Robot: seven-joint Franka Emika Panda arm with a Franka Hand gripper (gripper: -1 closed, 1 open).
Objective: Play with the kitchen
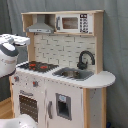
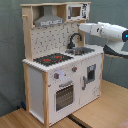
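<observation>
First exterior view: kitchen (image 1: 65,75) fills frame; arm (image 1: 9,52) bulks at the first exterior view's left, by hob (image 1: 37,65). Second exterior view: arm horizontal, rising, gripper higher than faucet (image 2: 74,40). Gripper state: can't tell.
</observation>
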